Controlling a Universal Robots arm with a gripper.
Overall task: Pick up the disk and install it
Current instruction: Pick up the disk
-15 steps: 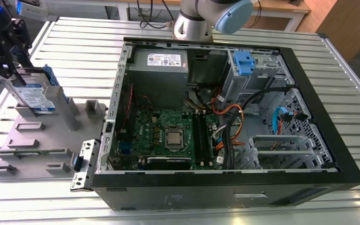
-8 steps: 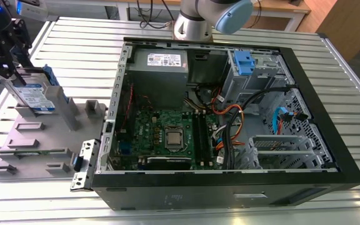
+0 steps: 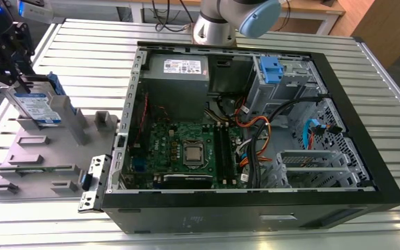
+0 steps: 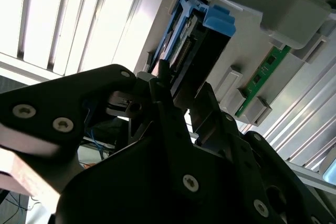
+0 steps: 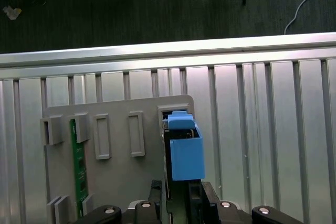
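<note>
Slatted table point(image 3: 96, 41) bears the upright disk point(image 3: 39, 108), white-and-blue label point(image 3: 41, 112), gripper point(image 3: 21, 82) over it.

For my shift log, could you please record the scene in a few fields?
disk: upright in the grey holder, on the exterior view's left
hand: at the disk's top end
computer case: open, lying beside the holder, towards the exterior view's right
table: ribbed metal, bearing holder and case
task state: disk not yet in the case
</note>
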